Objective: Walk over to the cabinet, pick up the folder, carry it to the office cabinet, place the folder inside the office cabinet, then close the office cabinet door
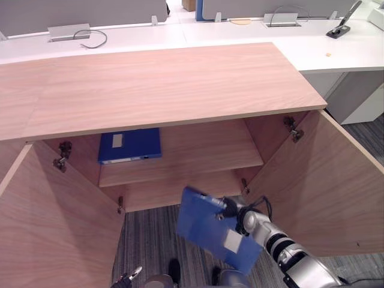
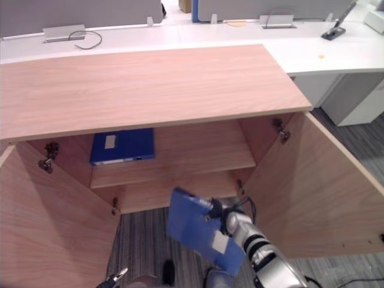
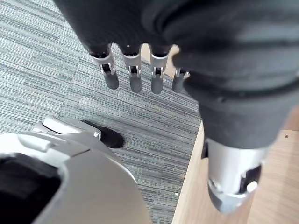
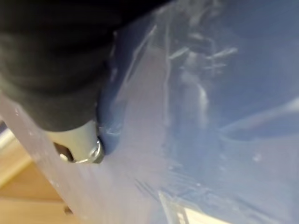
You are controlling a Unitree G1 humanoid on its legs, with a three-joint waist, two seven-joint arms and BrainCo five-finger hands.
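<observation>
Blue folder (image 1: 207, 231) hangs tilted in the air over the grey carpet (image 1: 150, 240), just in front of the open office cabinet (image 1: 162, 90) and below its shelf (image 1: 198, 150), not yet inside. Our right hand (image 1: 230, 207) has it by the upper edge; in the right wrist view the thumb presses on the glossy cover, so we read a pinch grip, though the fingers behind it are hidden. We judge it stiff, flat and fairly light, but the shiny cover looks slippery and a one-edge hold lets it swing. A hold nearer the spine or middle of an edge would be steadier. It has a white label (image 1: 233, 241) on the face. Inside the cabinet, a second blue folder (image 1: 129, 146) lies flat on the shelf's left part, with bare shelf to its right. Left door (image 1: 54, 222) and right door (image 1: 324, 186) both stand wide open. Our left hand (image 3: 132, 74) hangs low over the carpet, fingers straight, holding nothing.
</observation>
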